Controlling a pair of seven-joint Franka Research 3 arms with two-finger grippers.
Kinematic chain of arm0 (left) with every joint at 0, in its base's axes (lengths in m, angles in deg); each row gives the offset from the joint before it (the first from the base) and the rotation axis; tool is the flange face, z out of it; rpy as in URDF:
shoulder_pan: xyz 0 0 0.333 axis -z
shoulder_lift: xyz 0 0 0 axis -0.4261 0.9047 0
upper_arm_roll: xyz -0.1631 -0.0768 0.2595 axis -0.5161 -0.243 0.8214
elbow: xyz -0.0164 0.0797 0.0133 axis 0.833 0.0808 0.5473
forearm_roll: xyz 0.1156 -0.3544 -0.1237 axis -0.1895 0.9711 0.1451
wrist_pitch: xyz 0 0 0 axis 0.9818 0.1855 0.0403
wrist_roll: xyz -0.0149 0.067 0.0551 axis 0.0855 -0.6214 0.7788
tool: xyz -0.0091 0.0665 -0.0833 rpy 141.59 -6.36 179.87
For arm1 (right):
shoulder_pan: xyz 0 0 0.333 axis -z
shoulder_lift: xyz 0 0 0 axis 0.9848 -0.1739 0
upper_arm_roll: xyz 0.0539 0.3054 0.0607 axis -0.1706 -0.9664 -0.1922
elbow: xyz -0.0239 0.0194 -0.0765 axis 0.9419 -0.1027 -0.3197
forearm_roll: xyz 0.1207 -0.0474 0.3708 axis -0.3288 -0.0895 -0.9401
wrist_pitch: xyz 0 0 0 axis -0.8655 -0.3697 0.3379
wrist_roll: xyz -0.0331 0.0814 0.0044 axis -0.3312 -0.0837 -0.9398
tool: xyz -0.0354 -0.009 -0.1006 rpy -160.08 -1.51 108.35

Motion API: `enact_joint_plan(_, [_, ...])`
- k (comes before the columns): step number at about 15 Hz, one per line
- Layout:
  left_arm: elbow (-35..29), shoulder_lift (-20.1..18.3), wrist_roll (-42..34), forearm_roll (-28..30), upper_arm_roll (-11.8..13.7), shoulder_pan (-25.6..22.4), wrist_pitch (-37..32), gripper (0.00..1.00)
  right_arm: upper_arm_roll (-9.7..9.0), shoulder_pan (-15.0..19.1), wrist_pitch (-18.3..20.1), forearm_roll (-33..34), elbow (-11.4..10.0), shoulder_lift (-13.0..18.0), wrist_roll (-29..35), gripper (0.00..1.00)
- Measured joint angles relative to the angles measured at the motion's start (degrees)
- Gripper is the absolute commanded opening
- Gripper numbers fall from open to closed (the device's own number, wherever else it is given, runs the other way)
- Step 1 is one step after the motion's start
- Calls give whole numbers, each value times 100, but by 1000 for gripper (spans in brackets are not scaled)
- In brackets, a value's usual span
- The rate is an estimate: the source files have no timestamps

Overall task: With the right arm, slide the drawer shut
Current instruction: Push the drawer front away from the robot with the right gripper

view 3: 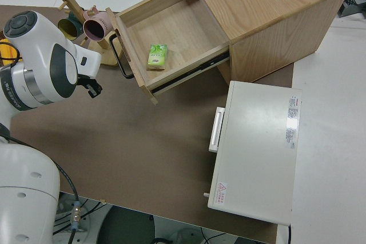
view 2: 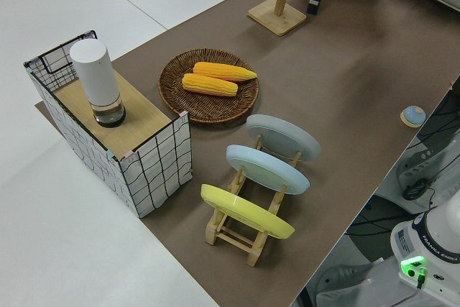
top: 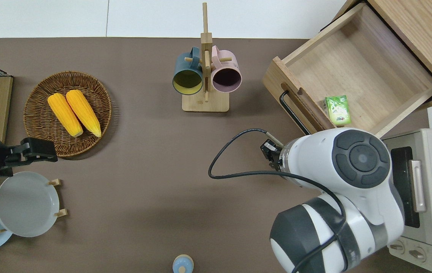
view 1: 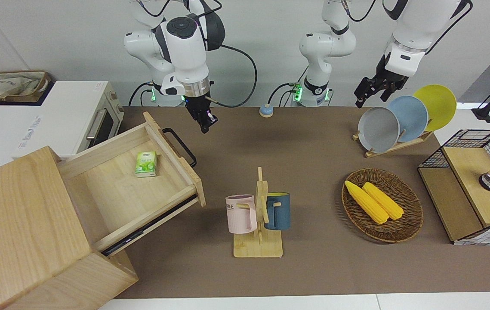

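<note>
Nearby, right claw (view 1: 204,122) empty, touching nothing.

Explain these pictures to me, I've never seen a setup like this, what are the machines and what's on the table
Two white robot arms stand at a brown table. Each ends in a two-finger claw. One picture faces the robots, one looks straight down, and two look from the table's ends.

The right claw hangs empty over bare table beside the black handle of an open drawer. A small green packet lies in the drawer. The other arm is parked, its left claw holding nothing.

Also on the table: a mug stand with a pink mug and a blue mug, a wicker basket holding two corn cobs, a plate rack, a wire-mesh box and a toaster oven.
</note>
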State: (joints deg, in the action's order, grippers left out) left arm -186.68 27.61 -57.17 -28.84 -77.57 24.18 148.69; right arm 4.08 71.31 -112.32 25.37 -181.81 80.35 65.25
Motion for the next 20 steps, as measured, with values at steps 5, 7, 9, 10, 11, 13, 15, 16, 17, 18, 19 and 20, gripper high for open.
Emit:
enact_joint_plan(5, [0, 0, 0, 0, 0, 0, 0, 993, 83, 14, -127, 212, 334, -379, 8, 0])
enact_joint_plan(7, [0, 0, 0, 0, 0, 0, 0, 993, 116, 25, -127, 340, 487, -546, 9, 0])
enact_joint_plan(9, [0, 0, 0, 0, 0, 0, 0, 993, 144, 46, -187, 474, 575, -688, 9, 0])
enact_joint_plan(10, [0, 0, 0, 0, 0, 0, 0, 993, 148, 70, -256, 523, 598, -734, 9, 0])
enact_joint_plan(11, [0, 0, 0, 0, 0, 0, 0, 993, 166, 94, -293, 573, 619, -771, 9, 0])
enact_joint_plan(13, [0, 0, 0, 0, 0, 0, 0, 993, 214, 131, -316, 599, 653, -817, 9, 0])
enact_joint_plan(15, [0, 0, 0, 0, 0, 0, 0, 993, 226, 185, -329, 635, 745, -863, 10, 0])
enact_joint_plan(16, [0, 0, 0, 0, 0, 0, 0, 993, 225, 203, -332, 654, 836, -900, 9, 0])
enact_joint_plan(17, [0, 0, 0, 0, 0, 0, 0, 993, 225, 221, -332, 688, 930, -945, 9, 0])
enact_joint_plan(18, [0, 0, 0, 0, 0, 0, 0, 993, 225, 242, -332, 739, 1007, -989, 8, 0])
enact_joint_plan(19, [0, 0, 0, 0, 0, 0, 0, 993, 226, 264, -332, 794, 1059, -1029, -1, 0])
enact_joint_plan(20, [0, 0, 0, 0, 0, 0, 0, 993, 224, 293, -332, 825, 1103, -1069, -9, 0])
